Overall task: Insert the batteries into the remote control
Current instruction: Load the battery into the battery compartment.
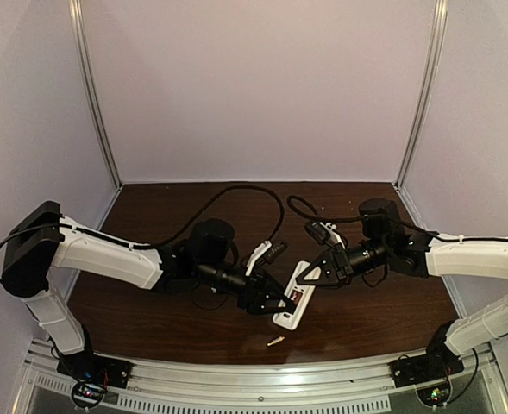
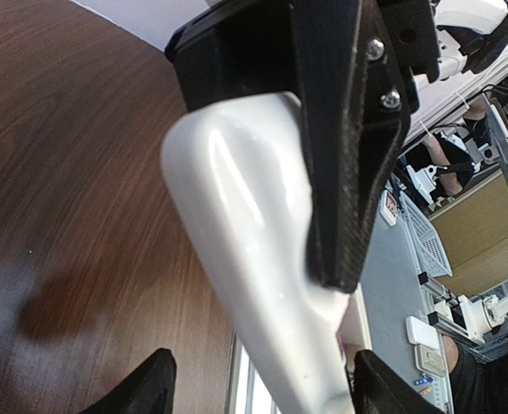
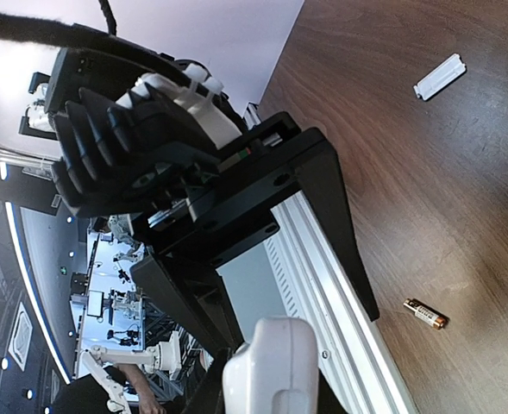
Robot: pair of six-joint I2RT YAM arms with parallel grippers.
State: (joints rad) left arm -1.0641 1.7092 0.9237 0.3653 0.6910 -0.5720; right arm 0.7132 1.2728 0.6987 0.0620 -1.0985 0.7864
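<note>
The white remote control (image 1: pixel 293 302) is held tilted above the table. My right gripper (image 1: pixel 316 274) is shut on its far end. In the right wrist view the remote (image 3: pixel 271 358) fills the bottom between my right gripper (image 3: pixel 266 405) fingers. My left gripper (image 1: pixel 275 302) is open, its fingertips (image 2: pixel 141 388) spread on either side of the remote (image 2: pixel 245 233) without touching it. A reddish patch (image 1: pixel 298 296) shows in the remote's recess; I cannot tell whether it is a battery. The gold battery (image 1: pixel 275 341) lies on the table near the front edge, and it also shows in the right wrist view (image 3: pixel 426 313).
The thin white cover strip (image 3: pixel 439 76) lies flat on the brown table, away from the grippers. A metal rail (image 1: pixel 262 379) runs along the table's near edge. Black cables (image 1: pixel 236 194) loop over the table behind the arms. Pale walls enclose three sides.
</note>
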